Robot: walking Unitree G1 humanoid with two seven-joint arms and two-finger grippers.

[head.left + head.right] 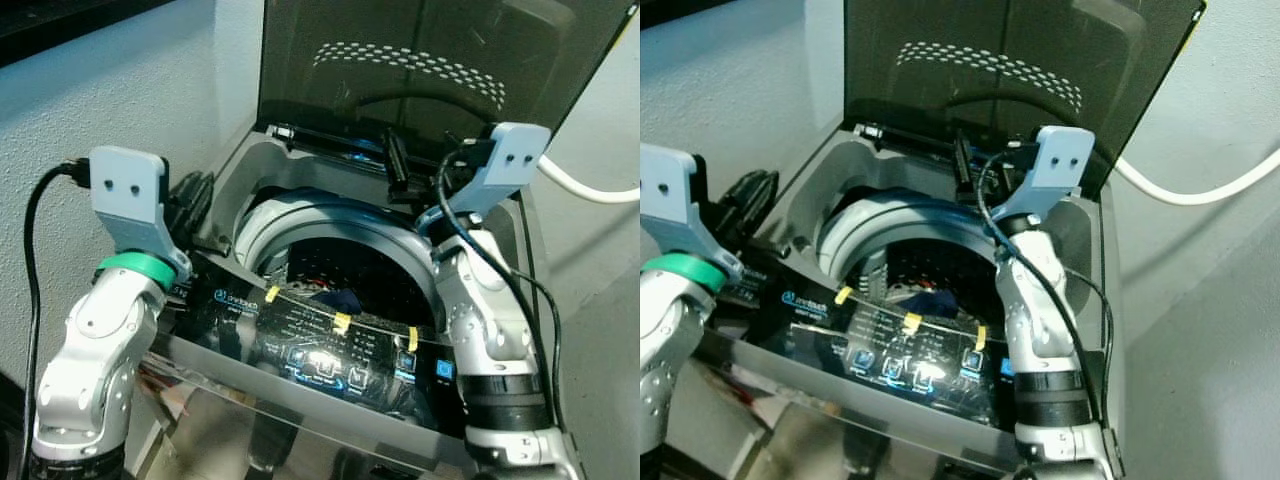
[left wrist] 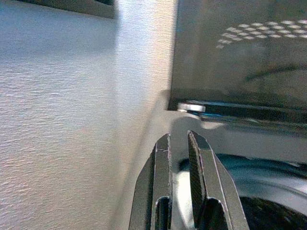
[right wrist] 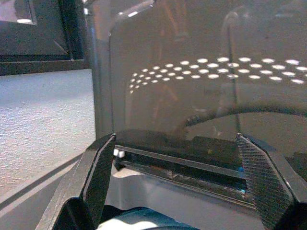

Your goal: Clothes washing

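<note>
A: What do the head views give us?

B: A top-loading washing machine (image 1: 250, 170) with its dark lid (image 1: 420, 60) raised upright at the far side. The drum (image 1: 350, 265) is open, ringed by a grey-blue rim, and a dark blue piece of clothing (image 1: 335, 298) lies inside, near the front edge. A glossy control panel (image 1: 330, 350) with lit blue icons and strips of yellow tape runs along the near edge.

A: And the arms?

B: The left gripper (image 2: 178, 158) is at the machine's left side, close to the white textured wall (image 1: 110, 90). The right gripper (image 3: 175, 158) is over the far right part of the opening, near the lid hinge. A white hose (image 1: 1200, 185) runs along the wall to the right.

A: What do the wrist views add?

B: The jaws. From the left wrist, the two black fingers sit nearly together, a thin gap between them, holding nothing; beyond them are the wall, the lid's lower edge and the curved drum rim. From the right wrist, the fingers stand wide apart, also empty, framing the hinge bar (image 3: 182, 160) and the lid's dotted reflection.

A: Room to move?

B: The left arm is tight between wall and machine. The drum mouth is open below both grippers.
</note>
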